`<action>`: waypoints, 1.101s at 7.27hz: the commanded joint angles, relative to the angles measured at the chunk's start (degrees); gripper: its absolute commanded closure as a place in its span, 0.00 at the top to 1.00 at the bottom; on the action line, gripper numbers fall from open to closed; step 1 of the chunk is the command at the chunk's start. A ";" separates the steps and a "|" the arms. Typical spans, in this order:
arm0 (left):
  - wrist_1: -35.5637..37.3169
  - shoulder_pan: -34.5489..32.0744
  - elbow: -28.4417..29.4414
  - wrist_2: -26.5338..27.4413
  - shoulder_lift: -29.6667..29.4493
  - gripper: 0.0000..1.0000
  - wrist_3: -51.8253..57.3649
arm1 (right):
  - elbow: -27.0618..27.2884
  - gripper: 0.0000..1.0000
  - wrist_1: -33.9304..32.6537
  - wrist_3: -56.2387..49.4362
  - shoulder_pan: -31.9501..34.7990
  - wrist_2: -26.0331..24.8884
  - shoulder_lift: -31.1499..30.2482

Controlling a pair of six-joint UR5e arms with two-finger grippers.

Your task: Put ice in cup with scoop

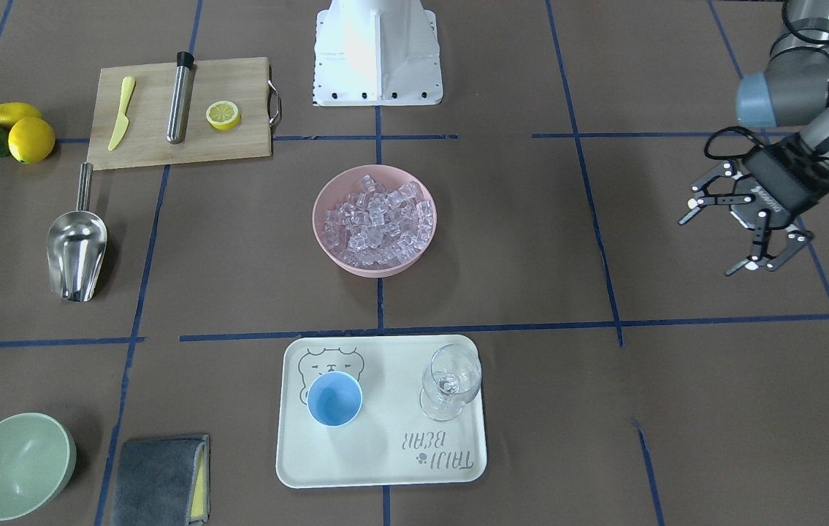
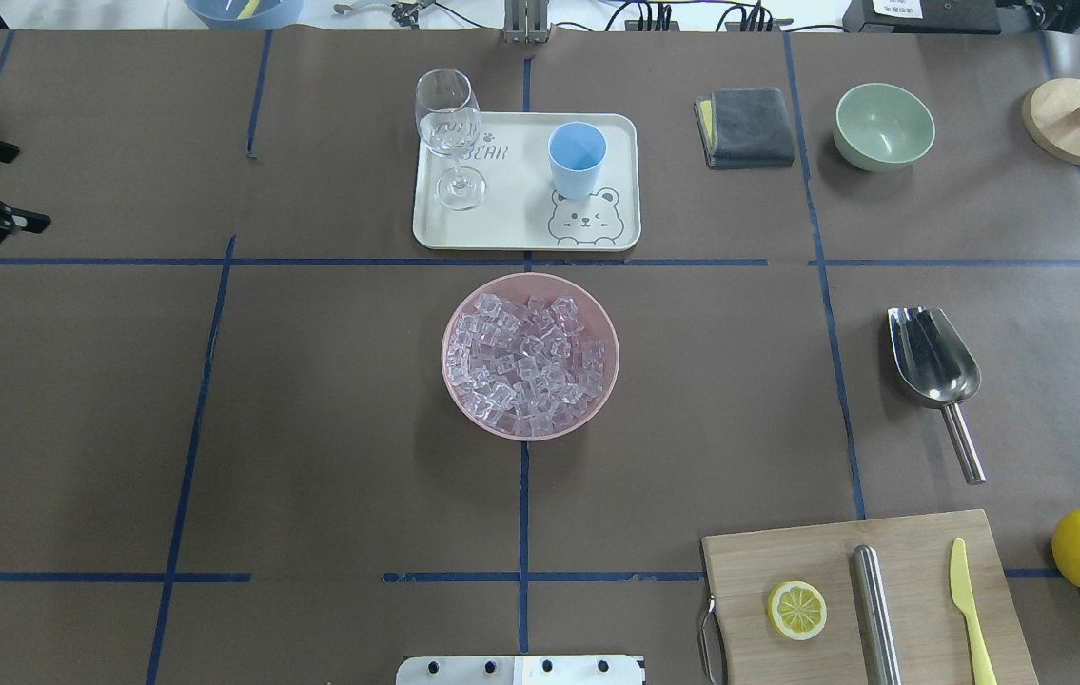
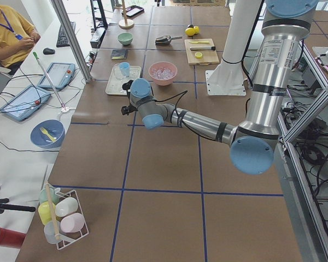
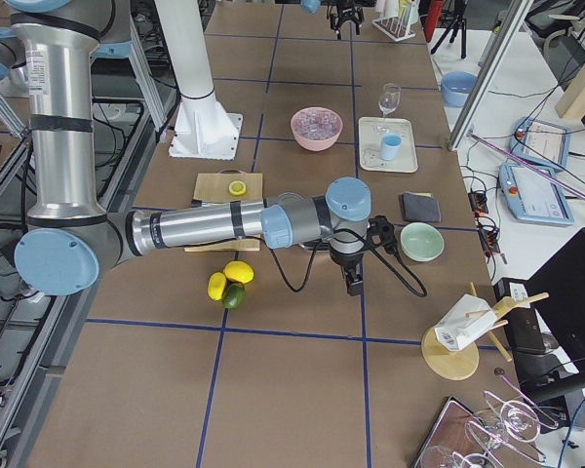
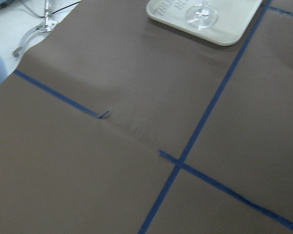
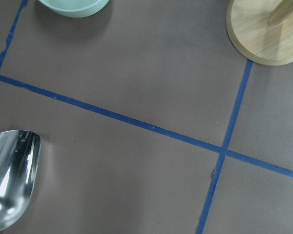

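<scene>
Ice (image 1: 379,215): heaped in the pink bowl (image 1: 374,269) at mid-tabletop, none of it in the cup yet.
Cup (image 1: 334,398): upright and empty on the cream tray (image 1: 385,467), near the wine glass (image 1: 449,380) but not touching it.
Scoop (image 1: 77,245): lying flat on the bare tabletop on the robot's right. Its rod handle points toward the cutting board (image 1: 239,146), and nothing holds it.
Left tool (image 1: 708,245): hanging well off to the side, fingers spread, grasping nothing.
Right tool (image 4: 354,283): seen only from the side camera, fingers spread.
Risk at pickup: the thin handle stands raised off the tabletop, so a pinch could skid off it or roll it.
Risk at pour: the trough looks wider than the small cup. A load could spill onto the tray, tip the cup or clip the glass.
</scene>
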 commanded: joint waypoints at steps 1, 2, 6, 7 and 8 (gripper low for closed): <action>-6.35 10.40 2.24 0.07 -4.49 1.00 -1.38 | 1.55 1.00 0.00 0.12 -1.28 0.04 -0.14; -8.84 14.62 3.91 0.07 -6.77 1.00 -1.73 | 1.47 1.00 0.00 0.03 -1.54 0.04 -0.14; -15.00 28.19 10.93 16.59 -15.47 1.00 -1.82 | 6.28 1.00 0.00 11.32 -5.66 -0.22 -0.58; -15.62 29.59 12.53 16.68 -16.36 1.00 -1.82 | 9.00 1.00 0.00 16.24 -7.94 -0.57 -0.93; -15.98 29.78 12.63 17.03 -16.55 1.00 -1.90 | 10.68 1.00 0.09 21.16 -10.40 -0.75 -0.93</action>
